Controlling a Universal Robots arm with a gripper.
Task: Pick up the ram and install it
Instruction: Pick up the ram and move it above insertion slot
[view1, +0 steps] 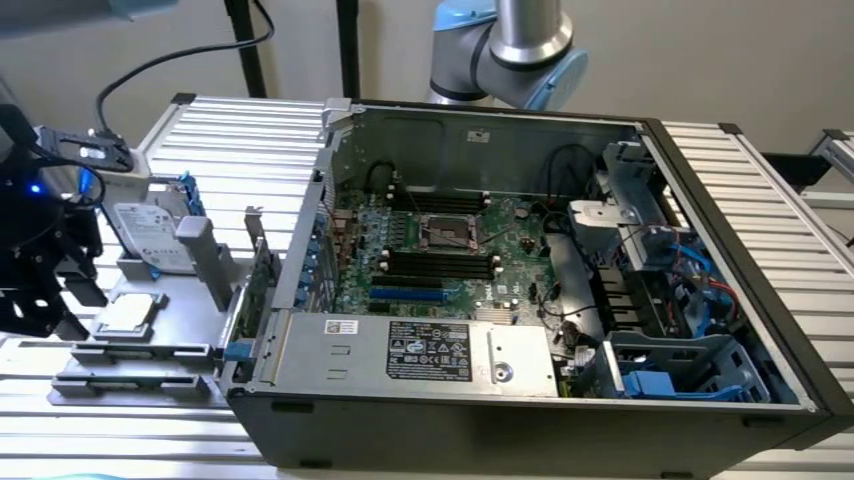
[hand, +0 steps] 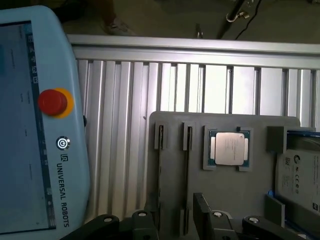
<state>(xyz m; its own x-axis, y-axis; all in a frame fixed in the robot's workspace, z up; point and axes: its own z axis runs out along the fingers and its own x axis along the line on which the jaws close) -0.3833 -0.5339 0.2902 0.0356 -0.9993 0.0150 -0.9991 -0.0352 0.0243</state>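
The gripper (view1: 47, 295) is observed at the exterior view's left edge, poised over a grey parts holder (view1: 134, 385) that is set on the ribbed aluminium table (view1: 240, 130) beside the open computer case (view1: 534, 425). In the wrist view its black fingers (hand: 201, 207) are seen spread apart, with bare holder visible between them; nothing is gripped. The ram (hand: 161, 137) is not identified with certainty. Two narrow slots are cut side by side in the holder, and a thin dark strip with a faint brownish end, taken to be the ram seen edge-on, is noted in the slot farther from the CPU (hand: 229, 149). The gripper is positioned just over these slots, and no contact is apparent. The silver CPU is seated in a square recess just beside the slots, and a hard drive (hand: 300, 175) is lodged in the compartment beyond it. A Universal Robots teach pendant (hand: 60, 55), with its red stop button (hand: 52, 101), is recorded alongside the table, apart from the holder. Inside the case the green motherboard (view1: 501, 225) is exposed. Its four black memory slots (view1: 441, 265) are located on both sides of the CPU socket (view1: 447, 232); whether any is occupied cannot be told. The arm (view1: 514, 45) is seen behind the case.
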